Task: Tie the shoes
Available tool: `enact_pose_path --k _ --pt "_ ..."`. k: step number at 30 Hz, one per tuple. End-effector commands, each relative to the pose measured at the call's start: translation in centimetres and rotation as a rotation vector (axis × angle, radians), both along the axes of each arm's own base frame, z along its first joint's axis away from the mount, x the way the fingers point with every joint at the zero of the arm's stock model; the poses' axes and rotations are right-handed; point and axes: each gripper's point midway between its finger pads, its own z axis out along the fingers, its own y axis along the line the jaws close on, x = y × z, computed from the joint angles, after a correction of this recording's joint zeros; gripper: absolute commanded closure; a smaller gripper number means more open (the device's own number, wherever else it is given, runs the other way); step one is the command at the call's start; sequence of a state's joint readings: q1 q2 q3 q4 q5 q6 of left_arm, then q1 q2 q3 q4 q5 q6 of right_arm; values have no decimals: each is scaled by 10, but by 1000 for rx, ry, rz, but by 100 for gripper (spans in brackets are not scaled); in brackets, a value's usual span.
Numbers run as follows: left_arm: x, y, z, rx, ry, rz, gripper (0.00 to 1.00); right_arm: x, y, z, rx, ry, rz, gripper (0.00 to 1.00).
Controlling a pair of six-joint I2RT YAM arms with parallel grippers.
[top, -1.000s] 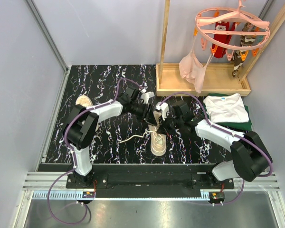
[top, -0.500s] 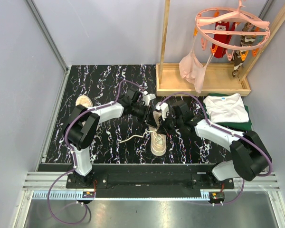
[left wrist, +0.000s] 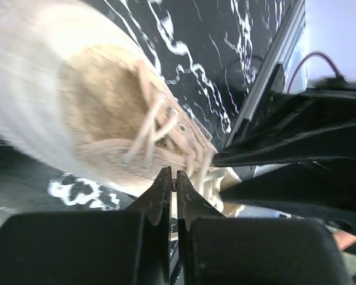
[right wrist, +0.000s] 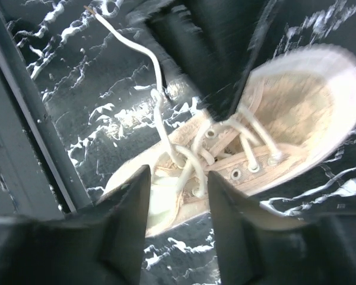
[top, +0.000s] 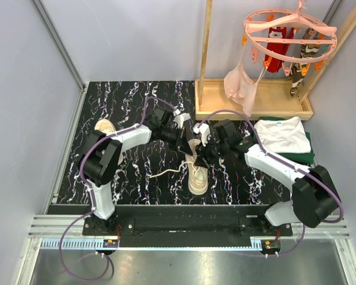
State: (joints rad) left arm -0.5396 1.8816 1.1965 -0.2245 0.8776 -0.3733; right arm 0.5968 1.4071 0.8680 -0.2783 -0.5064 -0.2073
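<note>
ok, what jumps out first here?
The left gripper, shut, and the right gripper, open, crowd over one shoe in the middle. Its lace trails loose to the left, untied. The other shoe sits alone near the left edge, and a pink hanger hangs top right.

Twin arms, same look: pale shells, black joints, purple wiring

The left arm [top: 110,160] and right arm [top: 279,169] both come off the black base rail [top: 190,224], with glossy white-grey link covers and chunky matte black joint housings in between. A purple cable [top: 61,244] loops out just below the rail at each base, then runs along each arm away from it. There's a small white block [top: 183,119] at each arm's end farthest from the rail. The jaws are plain black, thin and wedge-shaped on both arms.
</note>
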Motion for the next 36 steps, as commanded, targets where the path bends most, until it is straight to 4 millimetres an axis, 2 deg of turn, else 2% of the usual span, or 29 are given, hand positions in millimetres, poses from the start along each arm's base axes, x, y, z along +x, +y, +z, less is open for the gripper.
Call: enact_pose_path --k 1,3,4,8,9,10,13,14,17,18,24,30,34,36 --pt "30 3 47 -69 -137 16 100 0 2 57 24 -118 76 42" --pt "31 3 48 -69 -139 16 100 -2 3 70 27 -136 109 29" --pt "31 4 49 -69 -143 13 100 -2 4 73 31 -143 130 27" --pt "30 8 42 -49 -137 20 100 -3 20 82 30 -164 206 21" --pt "31 8 39 -40 -133 24 100 -2 28 80 18 -172 224 20" --pt "31 10 38 -34 -121 30 100 -11 41 78 -6 -203 273 20" --pt "29 13 31 -3 -76 39 100 -23 69 67 -39 -214 357 20" --pt "30 14 27 9 -70 40 100 -33 82 65 -39 -223 394 20" --pt "31 15 23 6 -43 40 100 -38 110 55 -28 -241 450 21" --pt "32 14 22 10 -35 47 100 -34 121 46 -28 -247 464 22" --pt "32 16 9 32 5 46 100 -32 159 12 -10 -309 522 31" --pt "34 17 -5 51 39 25 100 -29 175 -17 -24 -351 598 34" --pt "35 24 -21 90 65 16 100 -26 178 -30 -33 -380 636 35" --pt "38 25 -22 91 61 6 100 -25 178 -38 -45 -380 646 35"
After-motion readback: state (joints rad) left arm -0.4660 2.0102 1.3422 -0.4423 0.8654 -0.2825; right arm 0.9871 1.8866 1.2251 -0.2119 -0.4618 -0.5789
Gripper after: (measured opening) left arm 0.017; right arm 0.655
